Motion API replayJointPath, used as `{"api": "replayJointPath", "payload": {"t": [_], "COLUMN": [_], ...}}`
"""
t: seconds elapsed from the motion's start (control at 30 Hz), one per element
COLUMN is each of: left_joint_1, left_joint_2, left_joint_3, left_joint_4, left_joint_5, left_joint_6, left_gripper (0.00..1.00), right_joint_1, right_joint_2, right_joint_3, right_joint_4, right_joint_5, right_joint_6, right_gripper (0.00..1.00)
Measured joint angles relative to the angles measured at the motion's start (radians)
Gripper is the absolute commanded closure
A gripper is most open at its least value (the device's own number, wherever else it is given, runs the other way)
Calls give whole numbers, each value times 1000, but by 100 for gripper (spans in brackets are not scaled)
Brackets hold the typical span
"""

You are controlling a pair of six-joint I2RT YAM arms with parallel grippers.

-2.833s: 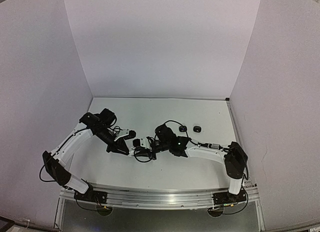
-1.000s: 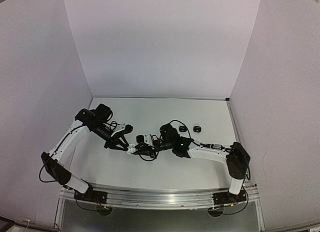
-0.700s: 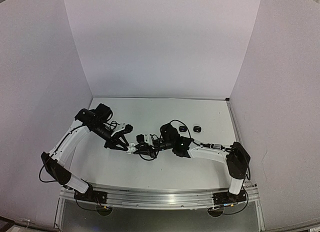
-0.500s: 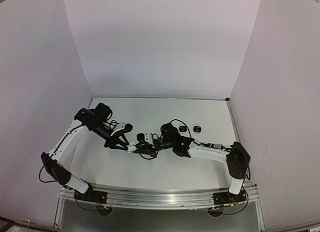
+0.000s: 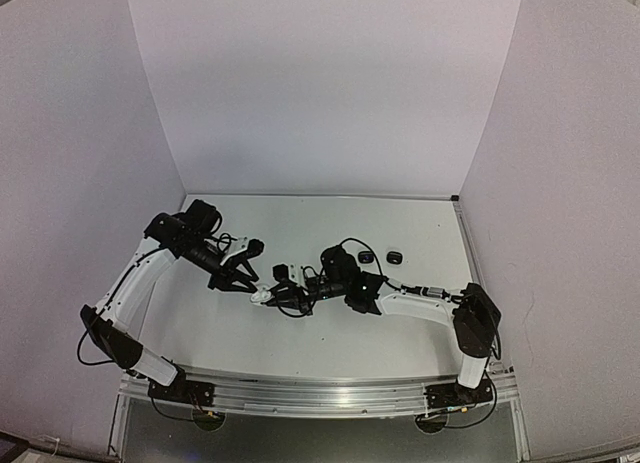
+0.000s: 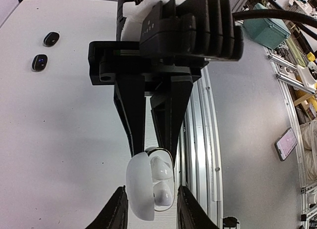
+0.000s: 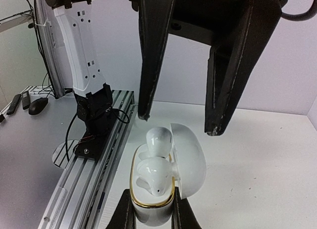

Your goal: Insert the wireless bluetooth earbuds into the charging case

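At centre, left gripper (image 7: 179, 123) now wider, seemingly off charging case (image 7: 190, 162) clamped by right gripper (image 7: 151, 208).

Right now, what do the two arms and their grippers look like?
The left arm and right arm are alike: white links between black joints, with thin black cables looping at the wrists. The left gripper and right gripper are black, each with two long flat fingers tapering to narrow tips.
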Motion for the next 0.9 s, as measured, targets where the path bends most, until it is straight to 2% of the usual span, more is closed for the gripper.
{"api": "replayJointPath", "payload": {"t": [0.17, 0.47, 0.67, 0.77, 0.9], "left_joint_1": [0, 11, 12, 12, 2], "left_joint_2": [0, -51, -151, -184, -240], "left_joint_3": [16, 57, -49, -126, -249], "left_joint_4": [7, 16, 15, 40, 162], "left_joint_5": [0, -35, -55, -76, -137], "left_joint_6": [-14, -122, -171, -205, -279], "left_gripper": [67, 78, 82, 78, 72], "right_joint_1": [-3, -12, -15, -15, -15], "right_joint_2": [0, 0, 0, 0, 0], "right_joint_3": [3, 10, 20, 21, 21], "right_joint_4": [0, 1, 2, 5, 6], "right_joint_5": [21, 106, 154, 160, 166], "right_joint_6": [19, 69, 82, 85, 85], "right_gripper": [100, 100, 100, 100, 100]}}
